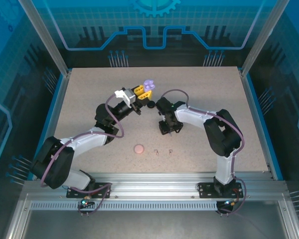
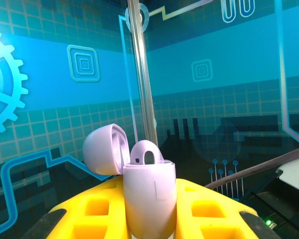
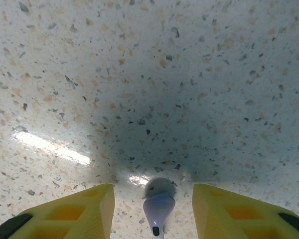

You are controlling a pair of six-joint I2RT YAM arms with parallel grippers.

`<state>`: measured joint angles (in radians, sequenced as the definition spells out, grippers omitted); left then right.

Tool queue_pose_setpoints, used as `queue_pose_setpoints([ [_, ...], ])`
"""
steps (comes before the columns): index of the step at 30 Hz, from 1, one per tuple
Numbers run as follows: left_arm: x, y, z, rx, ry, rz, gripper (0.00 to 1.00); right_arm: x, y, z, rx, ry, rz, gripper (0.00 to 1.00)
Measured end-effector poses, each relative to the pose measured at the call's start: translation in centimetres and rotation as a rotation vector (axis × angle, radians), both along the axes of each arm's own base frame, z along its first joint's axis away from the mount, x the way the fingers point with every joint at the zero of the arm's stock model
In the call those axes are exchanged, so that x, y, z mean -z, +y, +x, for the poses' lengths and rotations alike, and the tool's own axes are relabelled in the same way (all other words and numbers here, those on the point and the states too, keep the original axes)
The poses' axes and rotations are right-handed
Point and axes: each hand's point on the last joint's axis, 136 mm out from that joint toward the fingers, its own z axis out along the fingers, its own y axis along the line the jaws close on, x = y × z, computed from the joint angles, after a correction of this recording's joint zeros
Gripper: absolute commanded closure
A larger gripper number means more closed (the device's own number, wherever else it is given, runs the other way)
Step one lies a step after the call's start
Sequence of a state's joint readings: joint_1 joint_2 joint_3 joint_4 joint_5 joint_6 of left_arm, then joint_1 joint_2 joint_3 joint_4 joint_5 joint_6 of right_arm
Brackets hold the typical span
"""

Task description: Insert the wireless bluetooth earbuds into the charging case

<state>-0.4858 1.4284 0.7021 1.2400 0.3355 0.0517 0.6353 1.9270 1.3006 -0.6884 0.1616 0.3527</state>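
My left gripper [image 1: 140, 91] is raised over the far middle of the table, shut on a lavender charging case [image 2: 149, 199]. The case stands upright between the yellow fingers [image 2: 89, 211] with its lid [image 2: 102, 149] swung open. One lavender earbud [image 2: 147, 153] pokes up out of it. My right gripper [image 3: 153, 189] points down at the table, jaws apart. A second lavender earbud [image 3: 158, 208] lies on the table between its yellow fingers [image 3: 89, 209], with a gap on either side. In the top view the right gripper [image 1: 169, 129] is right of centre.
A round pink case [image 1: 138, 149] lies shut near the front middle of the table [image 1: 214, 94]. Two tiny pale earbuds [image 1: 157, 151] [image 1: 170, 149] lie just right of it. A black round case [image 1: 150, 104] sits between the two grippers.
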Motion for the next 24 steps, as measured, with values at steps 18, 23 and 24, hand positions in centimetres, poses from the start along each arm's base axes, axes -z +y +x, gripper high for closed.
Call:
queue_pose_setpoints([
  [18, 0.20, -0.05, 0.11, 0.000, 0.004, 0.002, 1.00, 0.88, 0.03, -0.59, -0.003, 0.014, -0.022, 0.64],
  [23, 0.19, -0.02, 0.15, -0.003, 0.005, 0.001, 1.00, 0.88, 0.23, -0.64, -0.004, 0.012, -0.020, 0.69],
  [24, 0.19, -0.02, 0.15, -0.003, 0.005, 0.001, 1.00, 0.88, 0.24, -0.63, -0.005, 0.012, -0.019, 0.70],
])
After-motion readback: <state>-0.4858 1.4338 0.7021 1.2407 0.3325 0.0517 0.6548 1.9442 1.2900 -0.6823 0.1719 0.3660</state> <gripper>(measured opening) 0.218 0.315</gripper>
